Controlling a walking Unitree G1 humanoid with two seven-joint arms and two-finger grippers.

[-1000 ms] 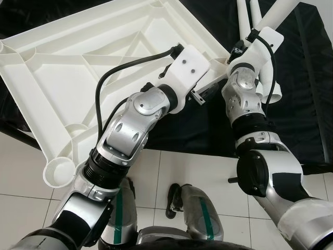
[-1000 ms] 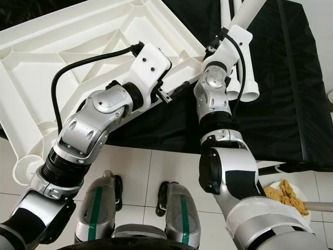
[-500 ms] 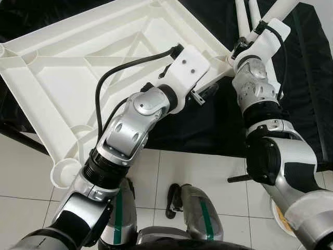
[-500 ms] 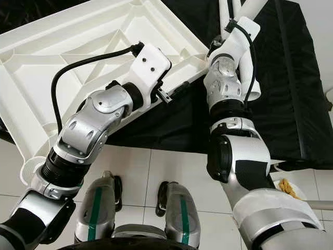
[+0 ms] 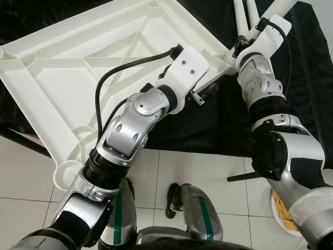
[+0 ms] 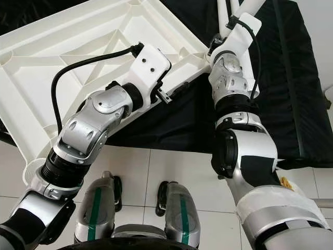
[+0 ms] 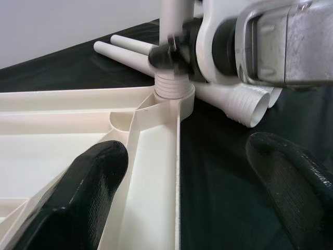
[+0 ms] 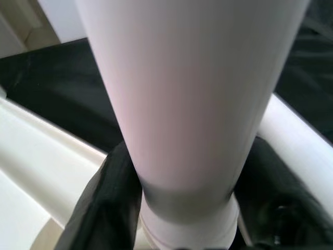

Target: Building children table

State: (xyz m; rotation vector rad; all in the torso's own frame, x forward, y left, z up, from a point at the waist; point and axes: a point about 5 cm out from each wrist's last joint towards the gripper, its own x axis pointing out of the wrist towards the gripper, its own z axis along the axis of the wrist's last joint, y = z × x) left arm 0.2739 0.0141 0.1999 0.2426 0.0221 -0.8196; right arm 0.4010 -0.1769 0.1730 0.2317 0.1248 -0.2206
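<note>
Left wrist view: table leg (image 7: 175, 31) is standing in the far-right corner socket (image 7: 174, 96) of the upturned white tabletop (image 5: 78, 67) on black cloth (image 6: 281, 104). Right gripper (image 8: 177, 208) is pinching the leg; left gripper (image 7: 197, 192) is spread astride the rim. Judging: seating the leg; next, twist or press home. Thread engagement is hidden; spare legs (image 7: 234, 104) are partly cut off.

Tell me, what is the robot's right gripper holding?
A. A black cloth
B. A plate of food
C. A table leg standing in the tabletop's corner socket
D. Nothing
C: the right gripper has its black fingers on either side of the white table leg, whose threaded end sits in the corner socket of the upturned tabletop.
</note>
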